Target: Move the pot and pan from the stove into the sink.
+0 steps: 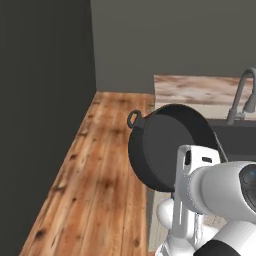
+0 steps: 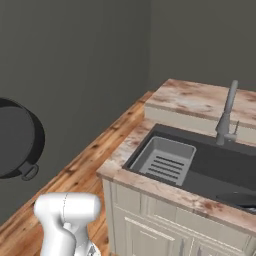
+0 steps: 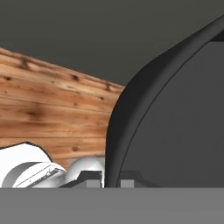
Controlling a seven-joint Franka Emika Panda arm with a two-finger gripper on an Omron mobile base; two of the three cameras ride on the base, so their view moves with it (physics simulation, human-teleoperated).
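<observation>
The dark grey pot hangs in the air on its side, mouth toward the base, one loop handle at its upper left. In the right base view the pot floats left of the counter, above the floor. My gripper is shut on the pot's rim, a finger on each side of the wall. The sink lies to the right with its ribbed rack and faucet. A dark curved shape rests in the basin's near right corner; I cannot tell whether it is the pan. The stove is out of view.
A wooden floor runs between a dark wall on the left and the marbled counter around the sink. Light cabinet fronts stand below the counter edge. The faucet rises behind the basin.
</observation>
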